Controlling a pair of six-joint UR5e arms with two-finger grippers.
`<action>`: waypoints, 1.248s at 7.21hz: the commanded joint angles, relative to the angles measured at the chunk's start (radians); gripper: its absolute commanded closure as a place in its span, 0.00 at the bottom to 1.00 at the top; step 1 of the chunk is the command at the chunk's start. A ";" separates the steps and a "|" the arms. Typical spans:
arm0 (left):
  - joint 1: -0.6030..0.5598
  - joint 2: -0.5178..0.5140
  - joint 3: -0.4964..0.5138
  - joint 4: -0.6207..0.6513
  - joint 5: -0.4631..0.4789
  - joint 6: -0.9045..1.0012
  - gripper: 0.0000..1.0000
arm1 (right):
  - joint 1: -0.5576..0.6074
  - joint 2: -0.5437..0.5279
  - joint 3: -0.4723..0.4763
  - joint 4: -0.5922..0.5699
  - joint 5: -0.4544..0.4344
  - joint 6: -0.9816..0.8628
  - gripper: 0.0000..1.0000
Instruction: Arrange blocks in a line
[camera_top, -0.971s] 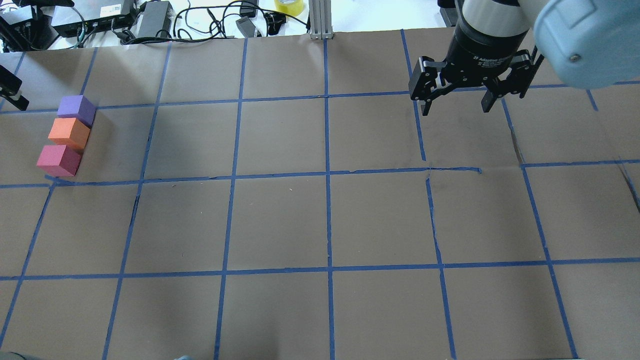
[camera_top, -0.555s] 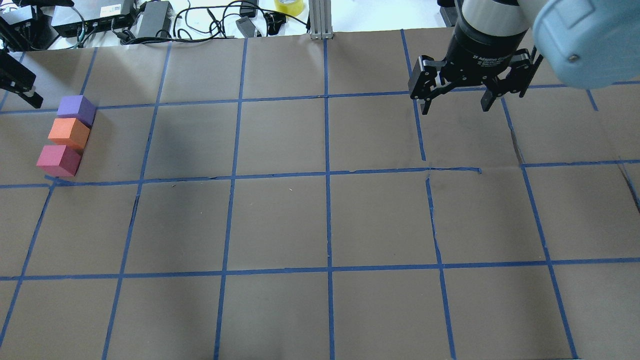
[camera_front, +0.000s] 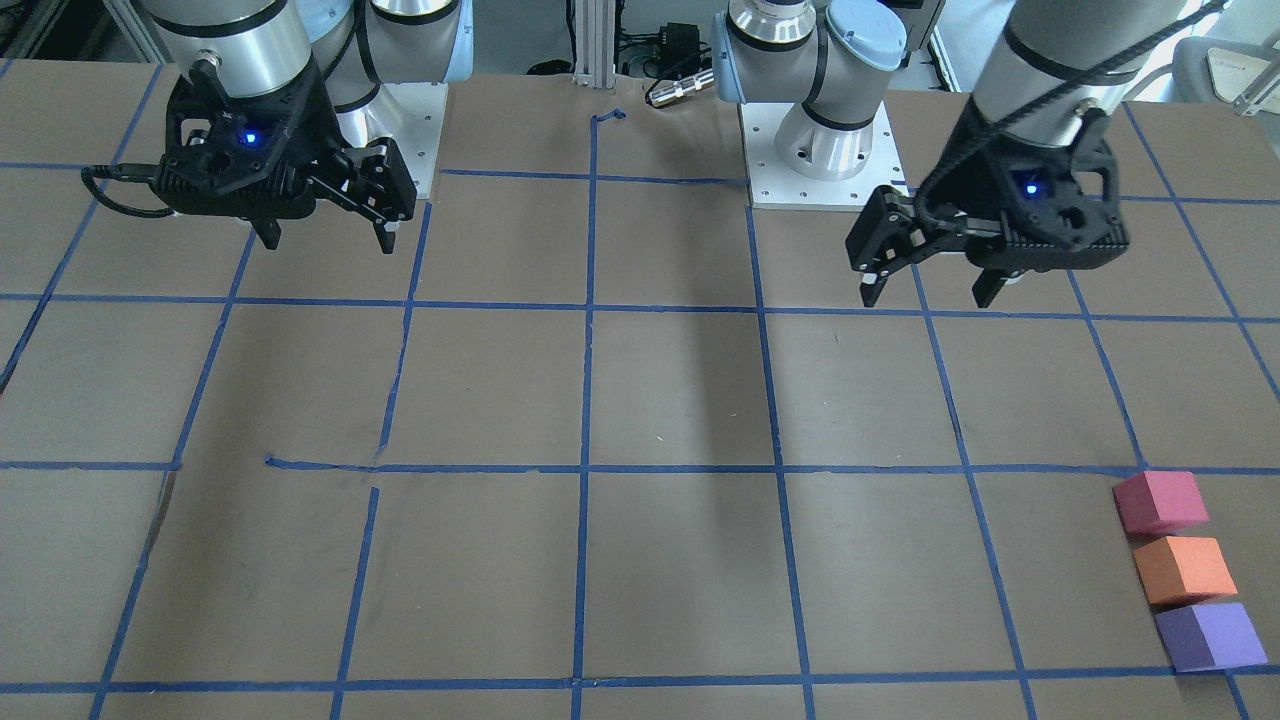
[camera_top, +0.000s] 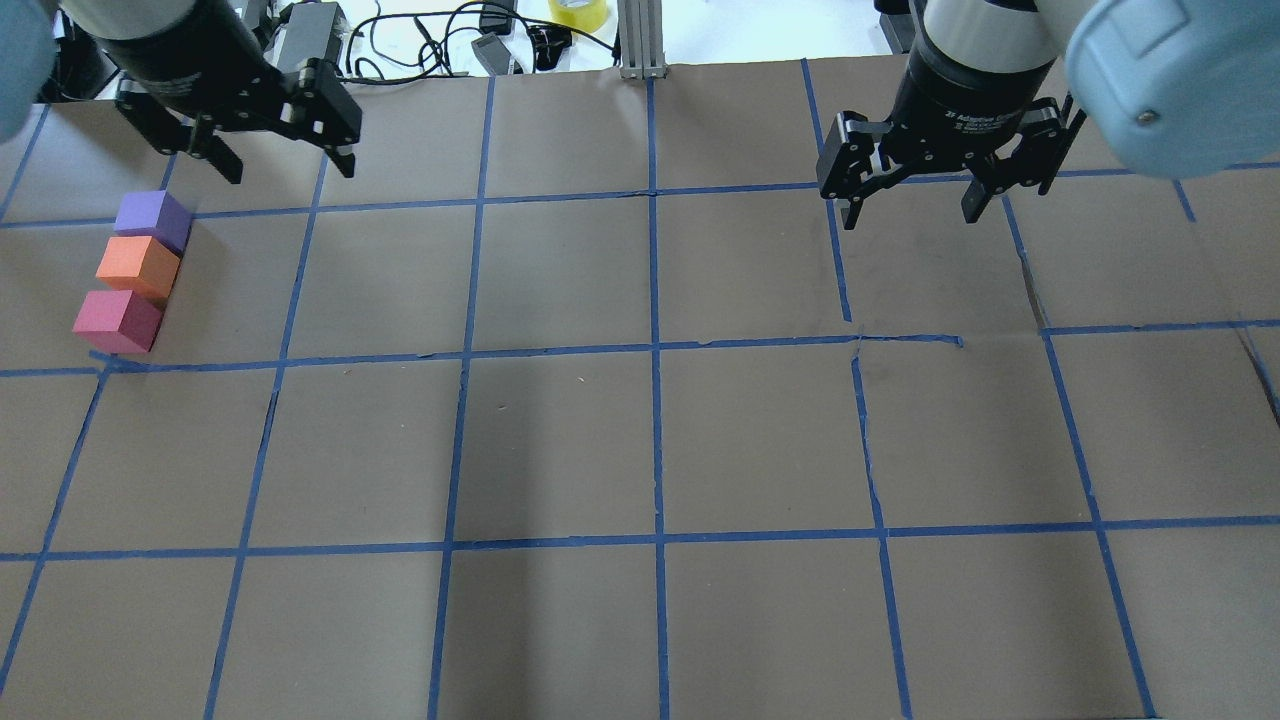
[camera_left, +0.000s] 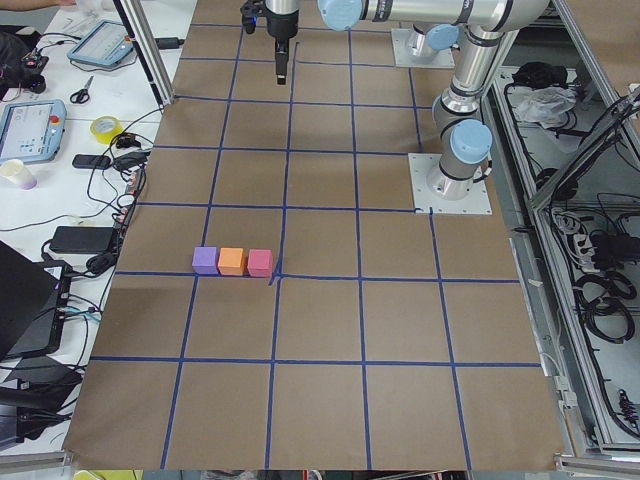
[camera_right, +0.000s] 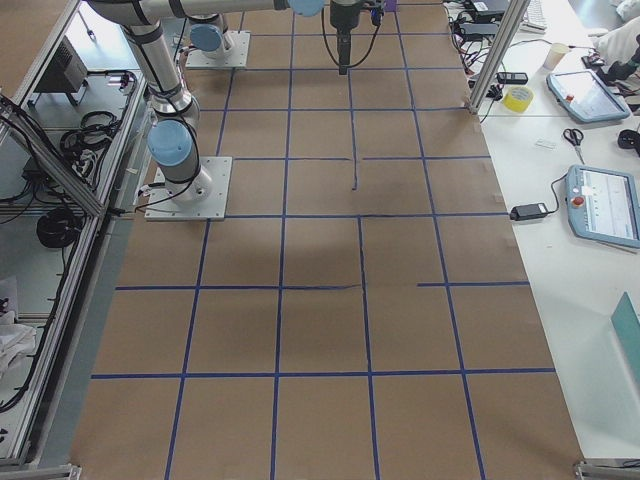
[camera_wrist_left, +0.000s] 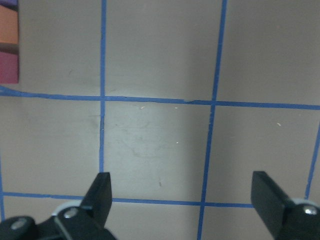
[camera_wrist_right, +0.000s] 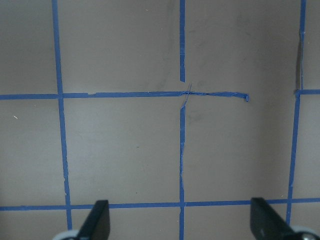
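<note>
- Three blocks are sitting in a touching row at the overhead view's left edge, unmoved: purple block (camera_top: 152, 218), orange block (camera_top: 138, 265), red block (camera_top: 117, 320).
- Left gripper (camera_top: 290, 172), fingers spread and empty, is swinging from the left edge into the upper left.
- Right gripper (camera_top: 910, 218) is hanging spread and empty at upper right, so the line is looking finished.
</note>
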 joint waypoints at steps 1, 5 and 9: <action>-0.055 0.020 -0.068 0.086 0.006 -0.016 0.00 | 0.000 0.000 0.000 0.000 0.000 0.001 0.00; -0.049 0.025 -0.079 0.089 -0.005 -0.017 0.00 | 0.000 0.005 0.000 0.000 0.000 0.000 0.00; -0.043 0.035 -0.079 0.082 0.009 -0.017 0.00 | 0.000 0.008 0.000 -0.005 0.000 0.001 0.00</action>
